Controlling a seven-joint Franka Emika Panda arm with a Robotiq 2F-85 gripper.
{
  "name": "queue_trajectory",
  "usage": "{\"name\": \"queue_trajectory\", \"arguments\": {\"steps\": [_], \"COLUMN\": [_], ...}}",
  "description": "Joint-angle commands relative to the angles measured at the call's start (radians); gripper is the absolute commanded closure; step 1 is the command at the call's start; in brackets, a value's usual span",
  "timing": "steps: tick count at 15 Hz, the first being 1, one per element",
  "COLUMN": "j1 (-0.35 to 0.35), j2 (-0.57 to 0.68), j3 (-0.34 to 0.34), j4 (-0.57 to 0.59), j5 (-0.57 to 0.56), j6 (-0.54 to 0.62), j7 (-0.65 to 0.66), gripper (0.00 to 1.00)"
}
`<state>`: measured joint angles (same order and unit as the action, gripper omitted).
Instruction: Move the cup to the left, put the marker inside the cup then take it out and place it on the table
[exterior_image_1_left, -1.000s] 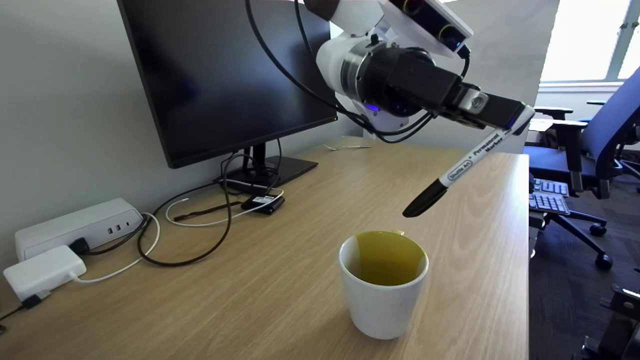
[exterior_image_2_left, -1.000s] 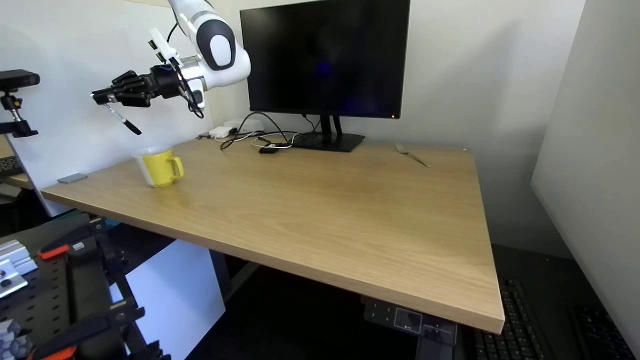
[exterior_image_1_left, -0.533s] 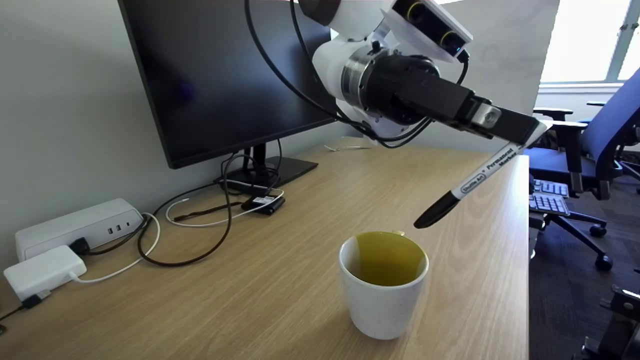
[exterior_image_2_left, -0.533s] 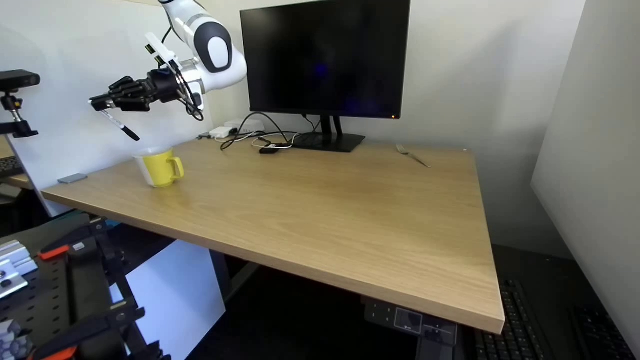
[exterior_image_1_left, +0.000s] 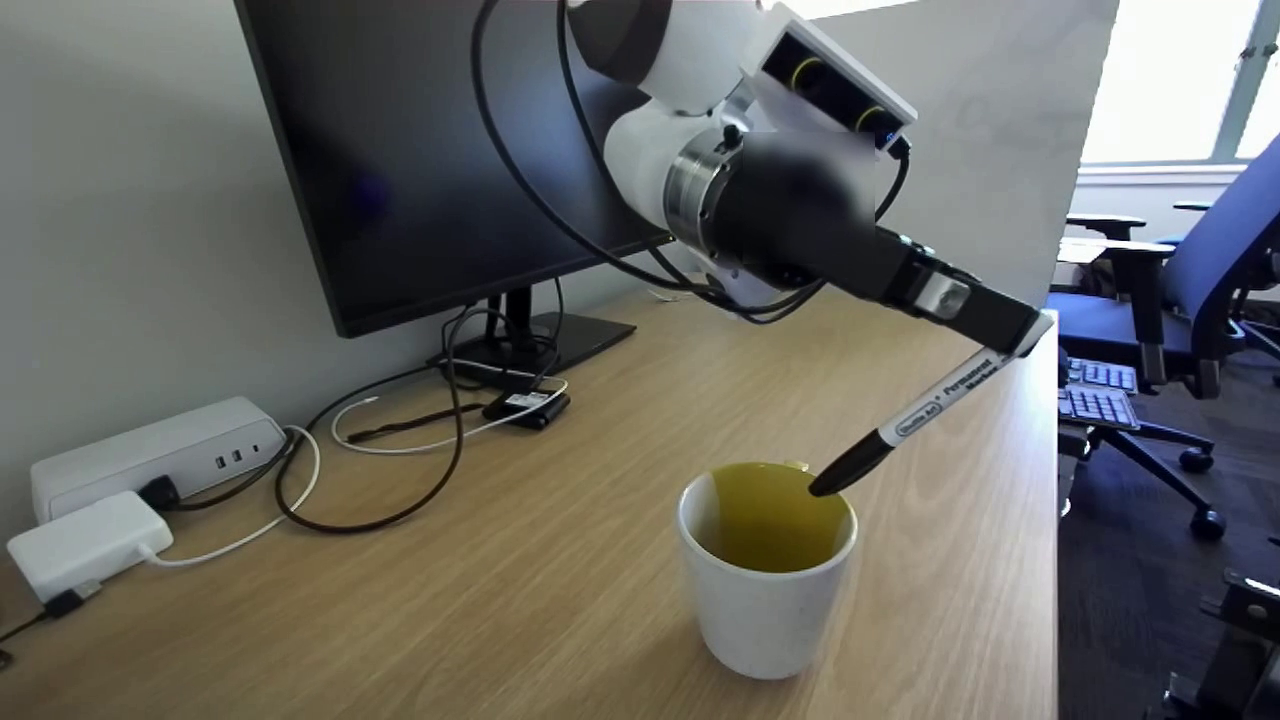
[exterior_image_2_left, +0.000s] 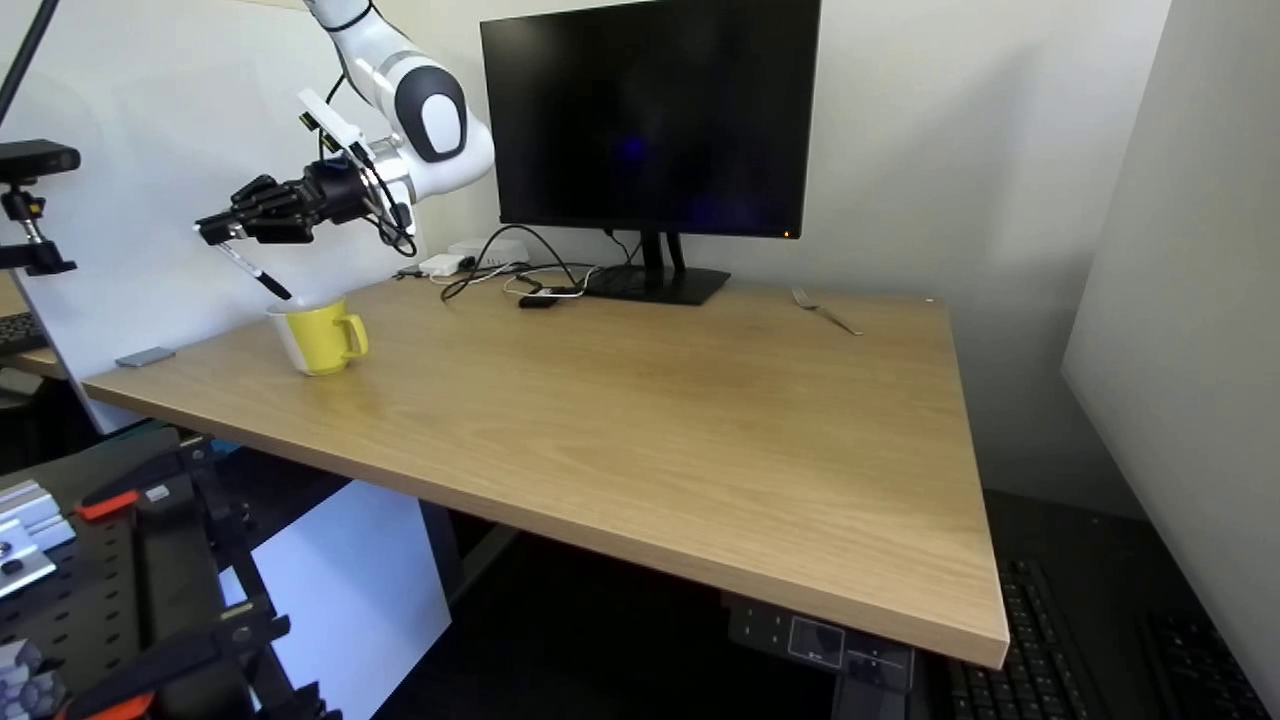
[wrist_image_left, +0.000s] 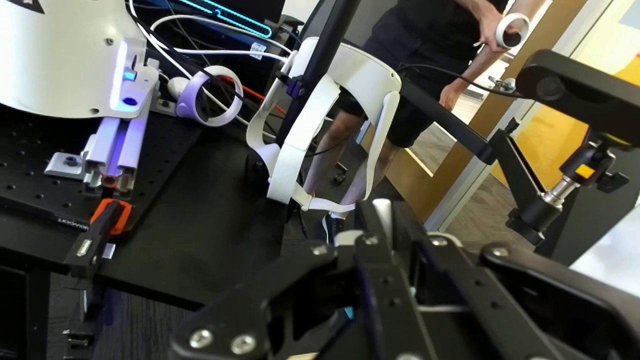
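Black fingers (wrist_image_left: 369, 225) of the gripper (exterior_image_1_left: 1028, 330) pinch the marker (exterior_image_1_left: 915, 418) by its pale end, a sliver of which shows between them in the wrist view. The marker is slim and straight, with a white barrel and a long black cap; it slants, cap end lowest and directed left in an exterior view. Dark print along the barrel reads “Permanent Marker”; an oval badge beside the cap reads “Shuttle Art”. The cap's tip is at the far right of the mouth of the cup (exterior_image_1_left: 765, 620); whether it lies above the rim or just within cannot be told. The cup stands upright on the table (exterior_image_1_left: 500, 600), near and toward the right edge in an exterior view: white on its near side, yellow-green within save a pale strip at left, its handle (exterior_image_2_left: 360, 335) yellow. To the far left lie a looped black cable (exterior_image_1_left: 459, 432) and a black box (exterior_image_1_left: 527, 407) whose white label is too small to read; nearer, at left, are a white power strip (exterior_image_1_left: 150, 455) and a white adapter (exterior_image_1_left: 88, 550). A dark monitor (exterior_image_1_left: 400, 150) stands beyond the box. In an exterior view a fork (exterior_image_2_left: 826, 312) lies at the far right of the table; in the wrist view, print on a cable tag (wrist_image_left: 258, 50) is illegible.
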<state>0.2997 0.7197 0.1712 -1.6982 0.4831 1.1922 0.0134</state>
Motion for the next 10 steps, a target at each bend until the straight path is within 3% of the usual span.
{"name": "queue_trajectory", "arguments": {"steps": [1, 10], "j1": [0.011, 0.025], "j2": [0.039, 0.102], "j3": [0.009, 0.012], "j4": [0.058, 0.133], "j5": [-0.034, -0.068], "j6": [0.007, 0.024], "j7": [0.024, 0.031], "gripper": [0.97, 0.97]}}
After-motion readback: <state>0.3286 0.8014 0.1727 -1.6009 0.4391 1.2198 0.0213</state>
